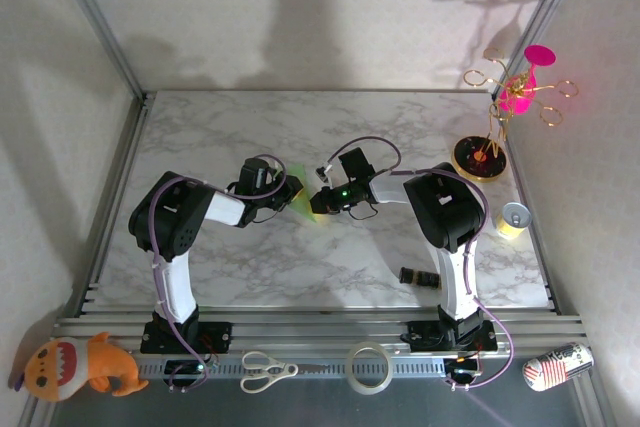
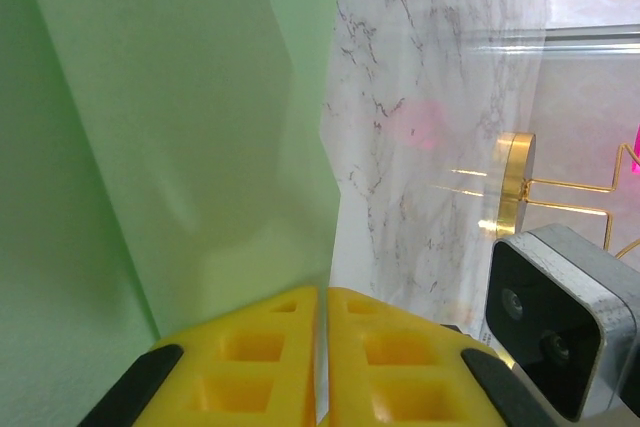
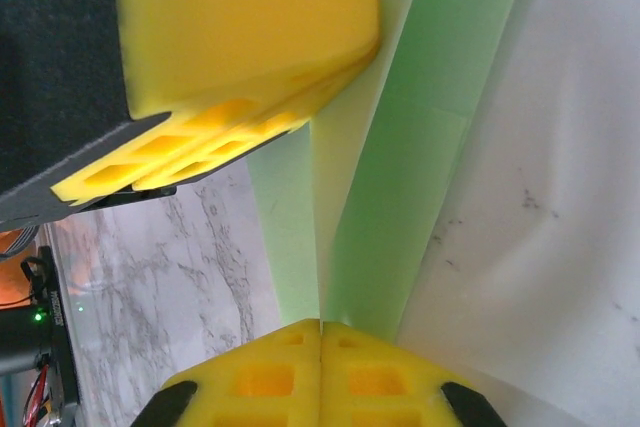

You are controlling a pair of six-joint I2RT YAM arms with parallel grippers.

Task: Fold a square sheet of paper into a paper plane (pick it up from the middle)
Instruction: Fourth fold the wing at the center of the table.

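Square sheet of paper (image 1: 304, 195), thin, light green and already creased into long panels, hangs above the middle of the white marble table (image 1: 300, 277). The left gripper (image 2: 322, 317) and right gripper (image 3: 320, 332) each pinch it, fingers nearly closed. Sharpening the fold likely needs aligned layers, firm pinches and gentle tension.

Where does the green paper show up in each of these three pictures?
Top external: the green paper is a small sliver at the middle of the marbled table.
Left wrist: the paper covers the left half of the picture.
Right wrist: it is a folded strip running from the top right down to the bottom centre.
Shared landmark: the grey-veined marble tabletop lies behind the paper in all three views.
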